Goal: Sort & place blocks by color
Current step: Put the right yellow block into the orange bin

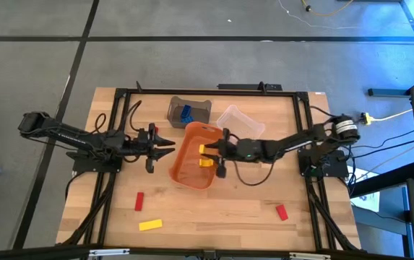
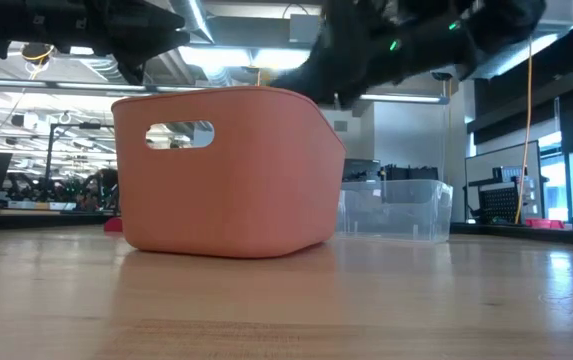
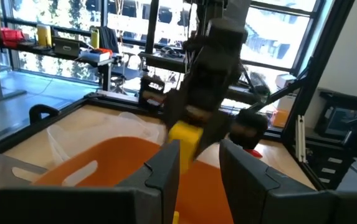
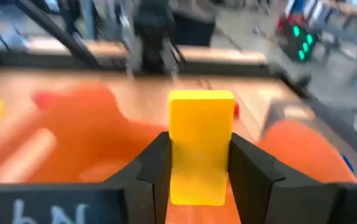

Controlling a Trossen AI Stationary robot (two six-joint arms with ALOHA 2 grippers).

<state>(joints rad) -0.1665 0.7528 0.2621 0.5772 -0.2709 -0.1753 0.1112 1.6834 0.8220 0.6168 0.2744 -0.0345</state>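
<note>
Yellow block is clamped in the right gripper above the orange tub, which already holds one yellow. Blue block is binned. Three reds and a yellow bar remain on the table. Left gripper waits with fingers spread beside the tub.

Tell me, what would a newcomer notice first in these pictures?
First, the orange tub at the table's middle, with the right gripper above it, jaws shut on a yellow block. Next, the left gripper waits beside the tub, jaws open. Loose red blocks and a yellow bar lie near the front edge.
</note>
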